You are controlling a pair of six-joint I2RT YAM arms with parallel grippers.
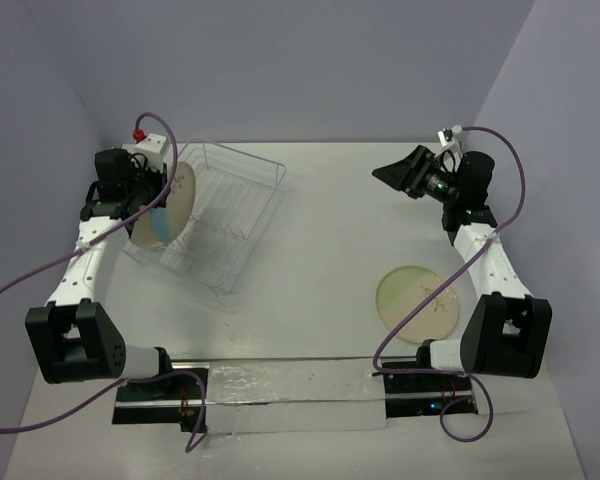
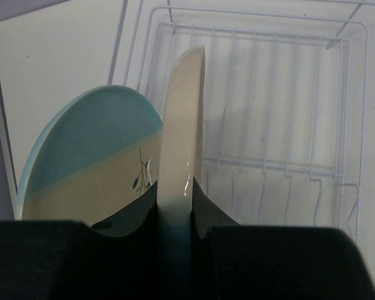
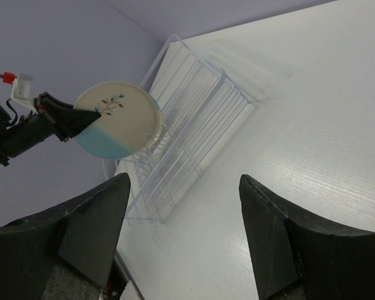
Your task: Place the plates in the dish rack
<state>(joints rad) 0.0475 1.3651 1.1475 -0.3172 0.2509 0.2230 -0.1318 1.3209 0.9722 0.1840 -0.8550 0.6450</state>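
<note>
Lavender walls, white table: green plate flat near its right edge, right gripper with jaws spread. The left gripper pinches a blue plate upright over the dish rack; only the left wrist view shows a second blue plate beside it.

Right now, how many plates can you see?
3. One plate is gripped edge-on in the left pincer above the dish rack; a blue-segment plate stands beside it; a green plate lies flat on the table near the right arm.
</note>
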